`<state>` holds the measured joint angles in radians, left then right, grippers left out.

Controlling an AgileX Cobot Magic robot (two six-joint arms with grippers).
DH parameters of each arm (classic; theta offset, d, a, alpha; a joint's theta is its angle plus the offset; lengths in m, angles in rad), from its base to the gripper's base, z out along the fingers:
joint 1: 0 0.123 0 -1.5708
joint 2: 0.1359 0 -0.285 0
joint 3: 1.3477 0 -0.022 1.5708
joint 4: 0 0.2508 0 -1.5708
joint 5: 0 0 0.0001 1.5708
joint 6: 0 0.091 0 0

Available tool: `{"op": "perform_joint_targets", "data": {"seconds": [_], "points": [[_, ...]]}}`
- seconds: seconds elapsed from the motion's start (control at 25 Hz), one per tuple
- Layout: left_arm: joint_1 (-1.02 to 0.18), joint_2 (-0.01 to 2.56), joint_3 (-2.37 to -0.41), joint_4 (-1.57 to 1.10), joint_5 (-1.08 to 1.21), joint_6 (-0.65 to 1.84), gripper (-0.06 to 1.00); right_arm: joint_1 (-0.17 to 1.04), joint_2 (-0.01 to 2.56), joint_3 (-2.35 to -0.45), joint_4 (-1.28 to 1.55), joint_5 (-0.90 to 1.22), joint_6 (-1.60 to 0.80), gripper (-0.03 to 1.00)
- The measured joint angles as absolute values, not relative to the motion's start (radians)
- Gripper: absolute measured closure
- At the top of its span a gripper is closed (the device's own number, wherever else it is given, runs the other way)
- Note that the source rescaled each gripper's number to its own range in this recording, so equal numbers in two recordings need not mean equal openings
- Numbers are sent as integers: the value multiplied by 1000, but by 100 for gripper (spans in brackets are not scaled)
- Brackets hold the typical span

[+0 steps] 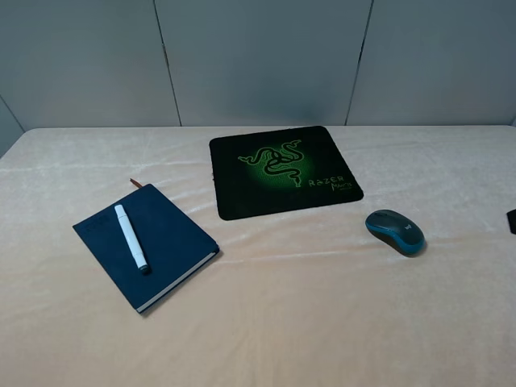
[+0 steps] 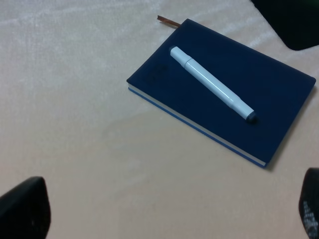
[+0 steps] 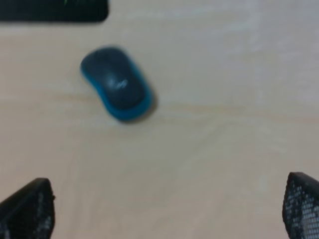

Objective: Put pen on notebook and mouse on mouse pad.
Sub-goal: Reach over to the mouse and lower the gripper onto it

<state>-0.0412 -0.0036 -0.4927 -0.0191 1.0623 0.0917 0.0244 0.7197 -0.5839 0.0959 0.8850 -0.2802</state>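
Note:
The white pen [image 1: 131, 237] lies along the cover of the navy notebook [image 1: 165, 234] at the left of the table. In the left wrist view the pen [image 2: 212, 90] rests diagonally on the notebook [image 2: 259, 79], grey tip toward one corner. My left gripper [image 2: 167, 209] is open, back from the notebook and holding nothing. The mouse [image 1: 396, 231], dark grey with blue sides, sits on the cloth to the right of the black mouse pad [image 1: 234, 197], not touching it. My right gripper [image 3: 164, 206] is open and empty, short of the mouse [image 3: 117, 83].
A pale peach cloth [image 1: 322, 322] covers the whole table, with grey wall panels behind. A brown ribbon [image 1: 135, 183] pokes from the notebook's far end. A small dark shape [image 1: 511, 221] shows at the right edge of the exterior view.

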Motion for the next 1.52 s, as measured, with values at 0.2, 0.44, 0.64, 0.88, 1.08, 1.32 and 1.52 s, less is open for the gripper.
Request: {"op": "perform_joint_targets", "data": {"seconds": [0.2, 0.44, 0.64, 0.88, 1.08, 1.32, 1.52], "points": [[-41, -4, -493, -19, 1062, 92, -6, 88, 923, -584, 144, 793, -356, -3], [-41, -4, -493, -19, 1062, 92, -6, 195, 1092, -586, 152, 652, -365, -3], [-41, -4, -493, -19, 1062, 92, -6, 199, 1245, -651, 154, 640, -362, -3], [-41, -4, -493, -9, 1062, 92, -6, 201, 1413, -717, 156, 613, -402, -3], [-41, -4, -493, -8, 1062, 92, -6, 201, 1550, -757, 157, 576, -419, -3], [-41, -4, -493, -6, 1062, 92, -6, 201, 1668, -806, 157, 537, -499, -3], [-41, -4, -493, 0, 1062, 92, -6, 201, 1732, -834, 157, 509, -534, -3]]}}
